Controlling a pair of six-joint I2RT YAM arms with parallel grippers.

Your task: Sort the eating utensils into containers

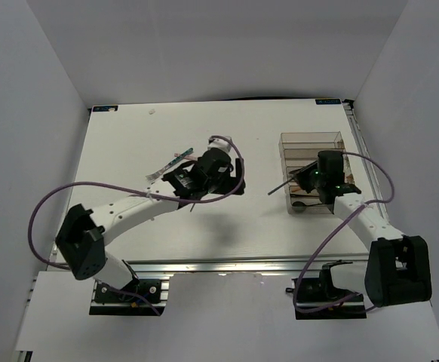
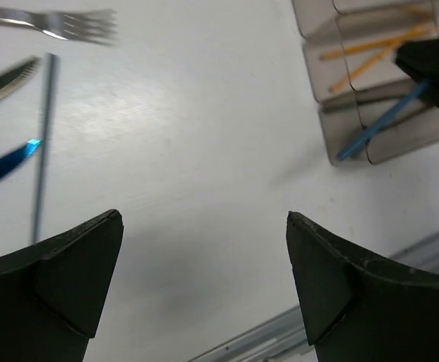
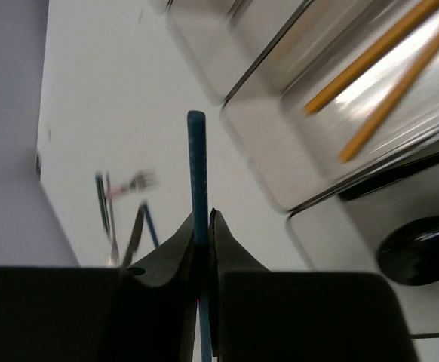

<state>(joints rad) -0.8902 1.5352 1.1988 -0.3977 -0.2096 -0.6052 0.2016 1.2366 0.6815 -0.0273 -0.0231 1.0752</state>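
Blue utensil (image 3: 197,162), slim, straight and stick-like, pinched in right gripper (image 3: 202,226) over brownish clear tray (image 1: 310,140) near right edge of bench (image 1: 129,143); left gripper (image 2: 204,222) spread wide above bench centre.

A white table (image 1: 129,136) sits inside white walls. The left arm reaches to the middle of the table, and the left gripper (image 1: 231,181) hangs over it. Near it, on the far left side, a few utensils (image 1: 170,162) lie together. The right gripper (image 1: 310,181) is over the near end of the brownish clear tray (image 1: 310,137). It holds a thin dark utensil (image 1: 283,186) that sticks out left, past the tray's edge. Purple cables (image 1: 42,207) loop along both arms.
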